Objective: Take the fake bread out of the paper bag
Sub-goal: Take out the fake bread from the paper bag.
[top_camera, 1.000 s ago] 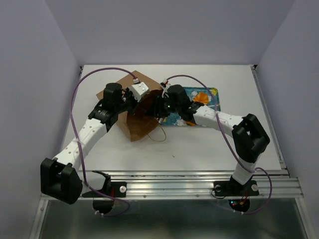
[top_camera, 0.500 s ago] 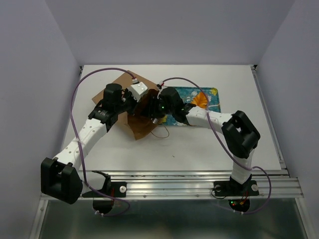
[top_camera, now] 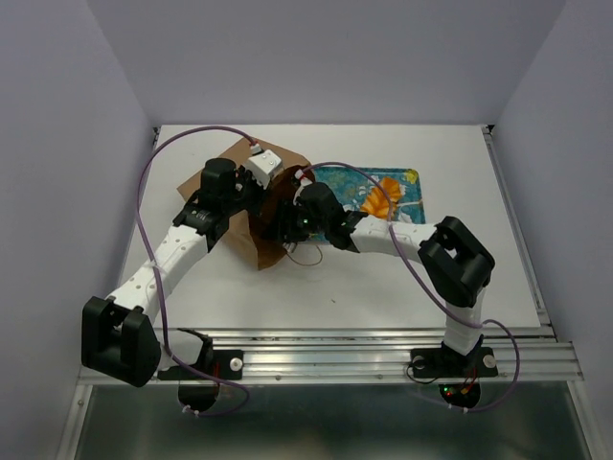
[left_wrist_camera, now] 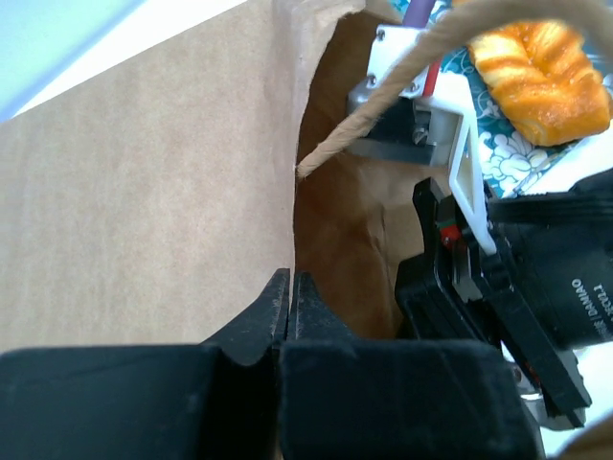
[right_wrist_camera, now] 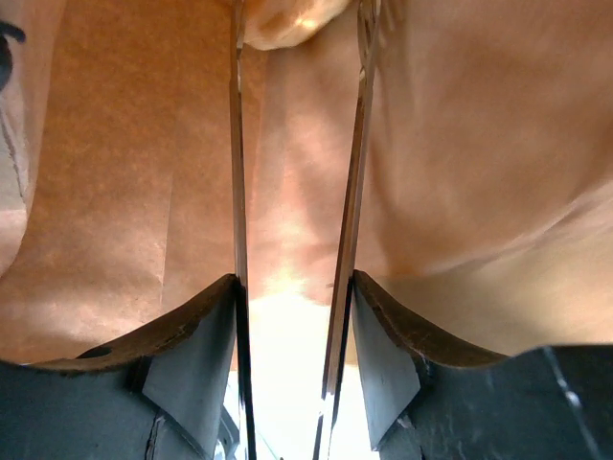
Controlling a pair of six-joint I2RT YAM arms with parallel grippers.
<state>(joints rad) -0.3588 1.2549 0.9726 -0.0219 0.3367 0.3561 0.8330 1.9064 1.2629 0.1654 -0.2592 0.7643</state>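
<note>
The brown paper bag lies on its side at the table's middle left, mouth toward the right. My left gripper is shut on the bag's upper mouth edge and holds it up; a cord handle hangs across that view. My right gripper is inside the bag's mouth, open, with brown paper on all sides. A pale golden rounded shape lies at its fingertips; I cannot tell what it is. One orange-golden pastry lies on the tray, also in the left wrist view.
The blue patterned tray lies right of the bag, behind my right forearm. A second cord handle trails onto the table by the bag's near corner. Grey walls close in the back and both sides.
My right gripper has moved a little left and deeper into the bag's mouth. My left gripper has kept its hold on the bag's edge and shifted slightly.
</note>
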